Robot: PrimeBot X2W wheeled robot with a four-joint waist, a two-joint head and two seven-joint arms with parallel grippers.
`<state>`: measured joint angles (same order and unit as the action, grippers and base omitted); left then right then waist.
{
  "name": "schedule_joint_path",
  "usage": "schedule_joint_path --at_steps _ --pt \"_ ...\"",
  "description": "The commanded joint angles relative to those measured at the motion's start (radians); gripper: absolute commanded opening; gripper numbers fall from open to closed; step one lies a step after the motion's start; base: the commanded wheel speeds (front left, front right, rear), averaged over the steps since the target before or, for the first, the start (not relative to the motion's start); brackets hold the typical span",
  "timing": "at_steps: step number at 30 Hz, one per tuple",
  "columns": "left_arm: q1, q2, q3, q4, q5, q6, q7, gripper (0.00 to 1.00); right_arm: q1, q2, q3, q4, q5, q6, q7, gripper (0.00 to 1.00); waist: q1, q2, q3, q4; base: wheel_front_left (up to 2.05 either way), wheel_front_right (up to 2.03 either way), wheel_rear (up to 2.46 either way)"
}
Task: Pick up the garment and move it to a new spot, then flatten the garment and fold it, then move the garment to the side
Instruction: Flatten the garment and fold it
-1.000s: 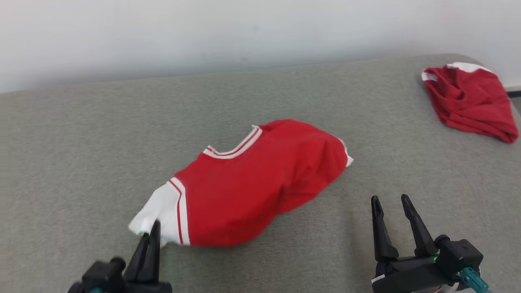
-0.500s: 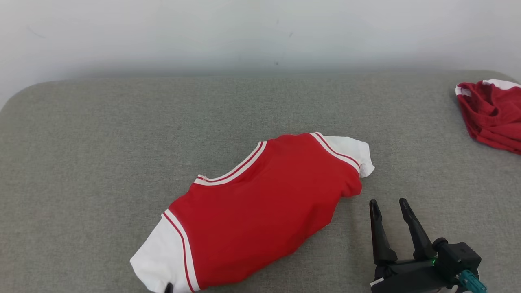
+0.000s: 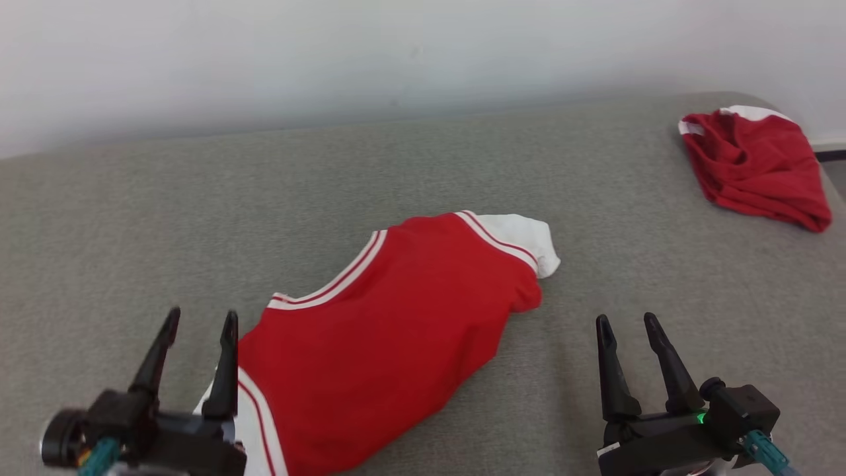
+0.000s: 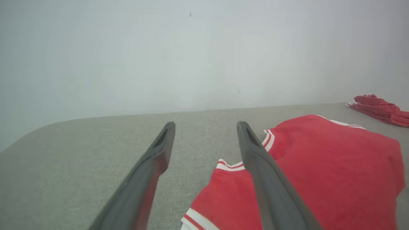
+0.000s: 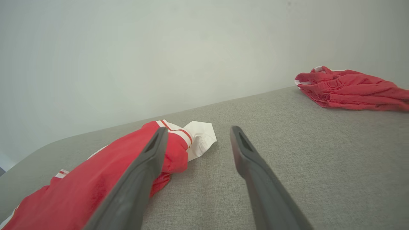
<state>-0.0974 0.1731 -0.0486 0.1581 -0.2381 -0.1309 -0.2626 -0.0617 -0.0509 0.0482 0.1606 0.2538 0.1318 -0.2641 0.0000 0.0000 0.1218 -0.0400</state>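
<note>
The garment (image 3: 396, 317), a red shirt with white sleeves and red-and-white striped trim, lies near the middle of the grey fabric-covered desk (image 3: 132, 231). It runs on a slant from the robot's near left toward the far right, with the striped collar along its far-left edge. One white sleeve pokes out at the far right end. The other sits at the near left, partly hidden behind the left end effector (image 3: 201, 318).

That end effector hovers at the garment's near-left corner with its two dark fingers spread apart and nothing between them. In the left wrist view the left end effector (image 4: 206, 126) shows bare desk between its tips, and the garment (image 4: 335, 166) lies under and beyond one finger. Whether that finger touches the cloth cannot be told.

The right end effector (image 3: 626, 320) is also spread and empty, over bare desk just to the right of the garment.

A second red garment (image 3: 753, 165) lies crumpled at the far right corner, well apart. A pale wall (image 3: 396, 53) rises behind the desk.
</note>
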Motion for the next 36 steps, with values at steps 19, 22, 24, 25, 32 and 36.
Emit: schedule_joint_path --at_steps 19,22,24,25,32,36 --pt "-0.51 0.311 -0.328 0.315 -0.309 0.002 0.24 1.0 -0.066 0.002 0.057 0.002 0.086 -0.003 0.0 1.0 0.0 0.0 0.097 -0.294 0.0 0.0 0.0" --pt "-0.546 0.335 -0.384 0.372 -0.371 0.002 0.303 1.0 -0.071 0.002 0.064 0.004 0.096 -0.003 0.0 1.0 0.0 0.0 0.107 -0.318 0.0 0.0 0.0" --pt "-0.577 0.355 -0.435 0.406 -0.418 0.002 0.341 1.0 -0.077 0.002 0.07 0.004 0.106 -0.003 0.0 1.0 0.0 0.0 0.12 -0.337 0.0 0.0 0.0" --pt "-0.577 0.355 -0.435 0.406 -0.418 0.002 0.341 1.0 -0.077 0.002 0.07 0.004 0.106 -0.003 0.0 1.0 0.0 0.0 0.12 -0.337 0.0 0.0 0.0" --pt "-0.656 0.379 -0.57 0.512 -0.505 0.002 0.469 1.0 -0.098 0.002 0.084 0.01 0.123 -0.003 0.0 1.0 0.0 0.0 0.145 -0.368 0.0 0.0 0.0" --pt "-0.698 0.393 -0.617 0.555 -0.545 0.002 0.523 1.0 -0.1 0.002 0.088 0.01 0.126 -0.003 0.0 1.0 0.0 0.0 0.153 -0.381 0.0 0.0 0.0"
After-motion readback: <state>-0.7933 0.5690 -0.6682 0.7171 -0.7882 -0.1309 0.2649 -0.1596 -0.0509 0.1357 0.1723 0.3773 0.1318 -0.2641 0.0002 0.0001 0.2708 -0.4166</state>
